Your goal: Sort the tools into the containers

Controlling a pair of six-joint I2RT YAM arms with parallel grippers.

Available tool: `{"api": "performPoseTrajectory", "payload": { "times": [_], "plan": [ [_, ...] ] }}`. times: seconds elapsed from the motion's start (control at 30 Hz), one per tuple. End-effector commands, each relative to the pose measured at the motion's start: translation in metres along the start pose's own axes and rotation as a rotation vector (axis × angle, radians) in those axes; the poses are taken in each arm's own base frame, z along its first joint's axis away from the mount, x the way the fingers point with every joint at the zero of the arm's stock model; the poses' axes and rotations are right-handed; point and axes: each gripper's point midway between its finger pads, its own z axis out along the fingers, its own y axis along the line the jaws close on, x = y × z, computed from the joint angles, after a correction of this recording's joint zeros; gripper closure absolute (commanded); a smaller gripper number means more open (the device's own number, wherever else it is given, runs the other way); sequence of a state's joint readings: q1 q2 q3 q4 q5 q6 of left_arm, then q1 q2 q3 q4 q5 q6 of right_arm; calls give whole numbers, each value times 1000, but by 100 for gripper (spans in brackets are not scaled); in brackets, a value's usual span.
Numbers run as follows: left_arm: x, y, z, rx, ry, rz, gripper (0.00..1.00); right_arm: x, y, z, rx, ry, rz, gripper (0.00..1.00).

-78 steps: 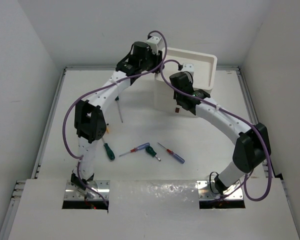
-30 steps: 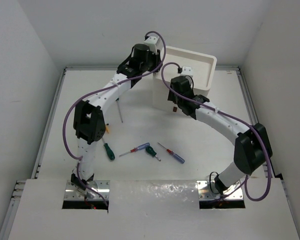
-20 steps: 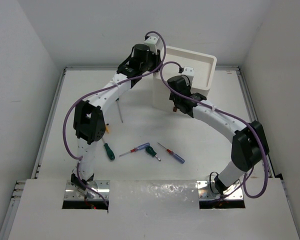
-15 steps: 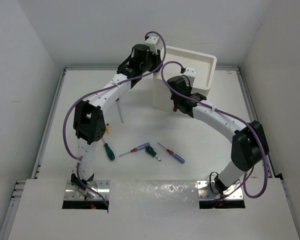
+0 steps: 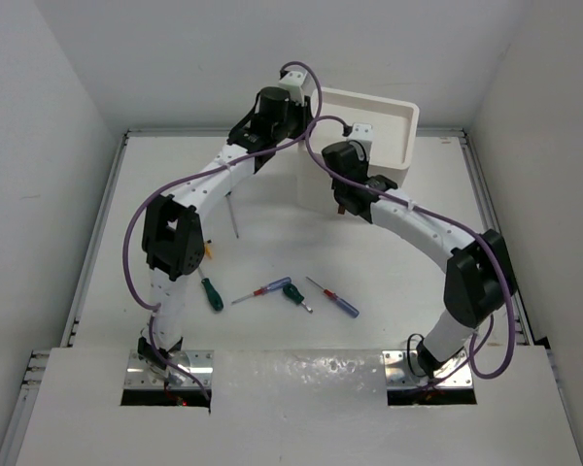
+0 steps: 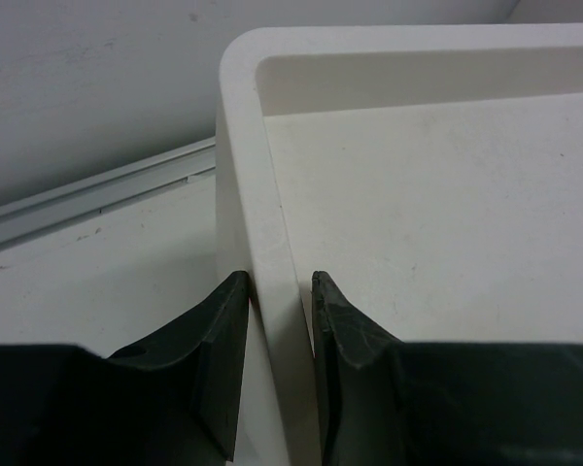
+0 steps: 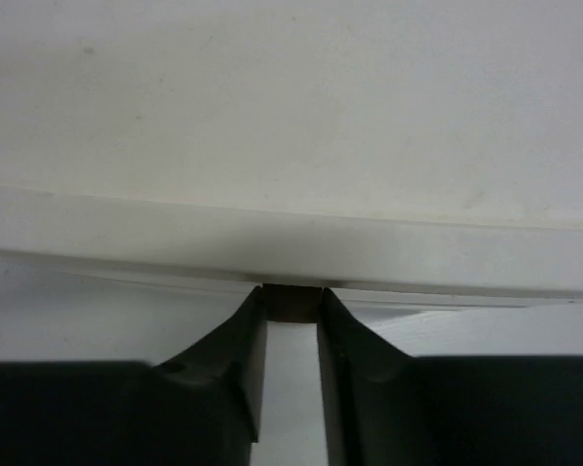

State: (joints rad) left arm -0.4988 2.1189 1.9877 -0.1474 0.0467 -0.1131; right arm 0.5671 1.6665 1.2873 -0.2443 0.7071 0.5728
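My left gripper (image 6: 280, 289) clamped narrow on the box (image 6: 241, 146) rim, my right gripper (image 7: 291, 297) pinching a drawer's dark tab (image 7: 291, 289), screwdrivers (image 5: 269, 288) lying on the table (image 5: 389, 296).

White table (image 5: 155, 165) holds scattered screwdrivers (image 5: 269, 288) and a drawer unit (image 5: 318, 186).

A white box-shaped drawer unit (image 5: 369, 98) with a recessed top stands upright at the back; one drawer shows a dark red-brown front tab (image 7: 291, 301). The small screwdrivers lie loose nearer: a dark green-handled one (image 5: 212, 294), a blue-handled one (image 5: 264, 289) touching another green one (image 5: 293, 291), and a blue-handled one (image 5: 344, 308).
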Motion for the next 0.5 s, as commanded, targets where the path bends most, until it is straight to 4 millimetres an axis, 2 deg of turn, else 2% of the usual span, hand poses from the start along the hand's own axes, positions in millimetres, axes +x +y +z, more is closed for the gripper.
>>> {"api": "performPoseTrajectory", "payload": {
  "times": [0.0,0.07,0.1,0.3,0.37,0.4,0.47],
  "plan": [
    [-2,-26,-19,83,31,29,100,-63,2,8,23,-172,79,80],
    [0,-26,-18,82,38,32,100,-62,5,10,7,-174,64,89],
    [0,-25,-19,82,40,33,100,-64,5,10,2,-188,69,100],
    [4,-23,-19,74,49,35,100,-61,-6,9,-1,-194,47,100],
    [6,-23,-17,73,54,33,100,-60,-5,8,-36,-203,46,100],
    [7,-22,-17,71,56,33,100,-61,5,6,-97,-208,46,100],
    [8,-21,-15,66,59,32,100,-56,11,1,-155,-202,20,100]
  ]
}}
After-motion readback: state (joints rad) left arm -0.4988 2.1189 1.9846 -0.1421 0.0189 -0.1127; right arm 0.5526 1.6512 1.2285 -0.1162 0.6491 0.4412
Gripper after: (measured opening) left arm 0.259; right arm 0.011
